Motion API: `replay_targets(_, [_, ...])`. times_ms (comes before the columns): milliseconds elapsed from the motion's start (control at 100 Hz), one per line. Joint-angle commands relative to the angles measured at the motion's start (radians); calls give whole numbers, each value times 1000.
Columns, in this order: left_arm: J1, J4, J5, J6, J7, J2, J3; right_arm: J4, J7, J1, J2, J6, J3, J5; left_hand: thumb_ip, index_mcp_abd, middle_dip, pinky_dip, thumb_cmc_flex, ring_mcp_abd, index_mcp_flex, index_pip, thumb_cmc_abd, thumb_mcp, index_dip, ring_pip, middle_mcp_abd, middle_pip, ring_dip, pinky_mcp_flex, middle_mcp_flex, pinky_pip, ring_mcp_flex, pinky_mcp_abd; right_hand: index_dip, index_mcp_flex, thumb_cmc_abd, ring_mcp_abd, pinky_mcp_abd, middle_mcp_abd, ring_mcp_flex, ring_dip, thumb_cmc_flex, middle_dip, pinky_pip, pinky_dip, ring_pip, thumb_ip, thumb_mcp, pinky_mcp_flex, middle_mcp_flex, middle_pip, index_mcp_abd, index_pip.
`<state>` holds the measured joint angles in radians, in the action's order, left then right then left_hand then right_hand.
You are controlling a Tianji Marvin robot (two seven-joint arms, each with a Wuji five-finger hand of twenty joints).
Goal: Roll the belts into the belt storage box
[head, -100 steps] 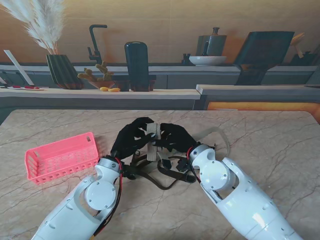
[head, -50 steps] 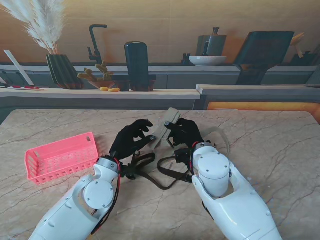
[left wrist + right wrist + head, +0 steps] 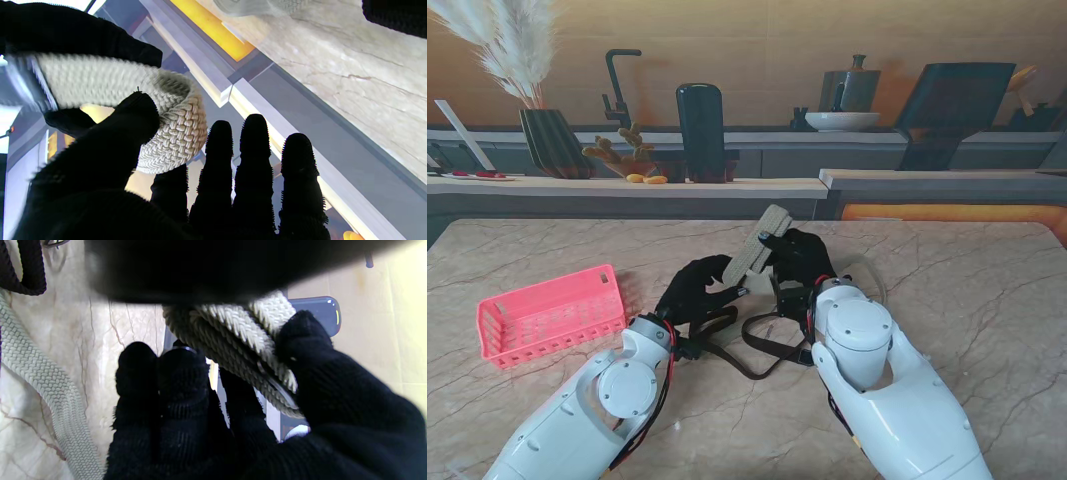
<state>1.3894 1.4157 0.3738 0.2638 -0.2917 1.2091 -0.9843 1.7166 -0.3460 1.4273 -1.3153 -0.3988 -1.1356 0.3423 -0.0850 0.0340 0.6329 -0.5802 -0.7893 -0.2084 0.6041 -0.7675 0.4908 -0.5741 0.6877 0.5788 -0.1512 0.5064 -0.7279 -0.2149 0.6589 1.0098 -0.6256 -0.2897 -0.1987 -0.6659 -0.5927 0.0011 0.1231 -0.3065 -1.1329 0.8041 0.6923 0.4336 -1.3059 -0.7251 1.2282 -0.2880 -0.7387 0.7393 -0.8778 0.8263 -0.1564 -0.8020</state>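
While the right hand [image 3: 795, 258] grips the beige belt roll [image 3: 755, 256] above the desk [image 3: 987, 290], the left hand's [image 3: 695, 292] fingers [image 3: 254, 146] appear spread, thumb touching. Slack grip could unwind the coil; the pink storage box [image 3: 552, 312] sits well apart.

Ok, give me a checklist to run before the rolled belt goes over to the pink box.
1. Right hand grips the beige belt roll: ok.
2. Left hand touches the roll: ok; firm hold: cannot tell.
3. Roll off the table: ok.
4. Belt's loose tail wound in: not ok, it trails on the table.
5. Pink box has room: ok, looks empty.
6. Dark belt clear of the hands: cannot tell.
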Motion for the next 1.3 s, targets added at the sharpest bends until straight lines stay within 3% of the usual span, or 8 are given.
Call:
replay_targets(0, [4, 0, -6, 20, 14, 1, 2, 24, 7, 2, -2, 8, -2, -7, -31, 84, -4, -21, -56, 39, 76, -118, 39, -37, 16, -12, 43, -10, 12, -4, 19, -16, 13, 18, -29, -103, 163, -11, -11, 46, -31, -7, 136, 16, -49, -9, 39, 72, -113, 4, -29, 63, 185, -203])
replay_targets(350, [5, -4, 33, 23, -21, 2, -8, 43, 34, 12, 23, 84, -17, -124, -34, 25, 12, -29, -25, 14, 84, -233, -14, 11, 2, 3, 28, 9, -15, 2, 38, -22, 14, 7, -28, -102, 165, -18, -14, 53, -32, -11, 136, 13, -50, -4, 39, 72, -111, 5, -30, 64, 191, -208])
replay_targets(490, [-9, -22, 97, 22, -43, -3, -1, 57, 58, 20, 31, 86, -23, -128, -33, 35, 9, -33, -18, 13, 36, -175, -18, 46, -25, 5, 22, 3, -15, 2, 29, -18, 19, 6, -27, -102, 167, -17, -14, 56, -35, -8, 134, 11, -56, -5, 49, 72, -106, 6, -31, 63, 196, -209])
replay_targets(660, [-14, -23, 103, 20, -16, -11, 3, 57, 104, 28, 45, 108, -24, -130, -30, 25, -4, -32, -11, -1, 29, -118, -20, 91, -18, -8, 12, -20, -4, 12, 26, -30, 22, -5, -24, -104, 169, -16, -20, 72, -35, -1, 133, 4, -80, -16, 76, 73, -98, 1, -37, 50, 208, -206])
replay_targets(860, [-11, -24, 109, 37, 3, -18, -8, 53, 137, 38, 50, 125, -25, -82, -13, 8, -13, -36, -18, 1, -21, 35, -82, 125, -40, 15, 15, -34, -18, -1, 52, -29, -19, 1, -25, -94, 187, -14, -21, 64, -25, -3, 136, 6, -81, -18, 79, 73, -92, -7, -27, 44, 194, -202])
replay_targets(930, [-9, -26, 118, 48, -2, -19, -14, 49, 138, 40, 49, 123, -25, -66, 43, -28, -16, -39, 73, 12, -108, 204, -181, 82, -79, 20, 27, -40, -24, -12, 40, -31, -26, 15, -27, -92, 190, -16, -21, 60, -24, -4, 138, 10, -80, -18, 79, 73, -89, -8, -25, 47, 192, -202])
replay_targets(1110, [-12, -45, 193, 88, -69, -20, -26, 58, 114, 49, 35, 71, -40, 34, 50, -31, -12, -46, 120, 42, -242, 321, -110, -15, -160, 37, 60, -25, -39, -29, 18, -33, -42, 34, -33, -88, 207, -13, -14, 38, -25, -2, 143, 25, -84, -21, 90, 75, -76, -8, -20, 63, 168, -202])
replay_targets(1290, [-14, -56, 265, 138, -110, -28, -41, 59, 90, 50, 21, 13, -58, 120, 38, -8, -14, -46, 164, 70, -265, 345, -62, -78, -197, 38, 86, -15, -42, -43, 22, -37, -62, 47, -46, -85, 218, -18, -12, 21, -24, 1, 149, 45, -95, -29, 111, 77, -65, -8, -11, 88, 158, -204])
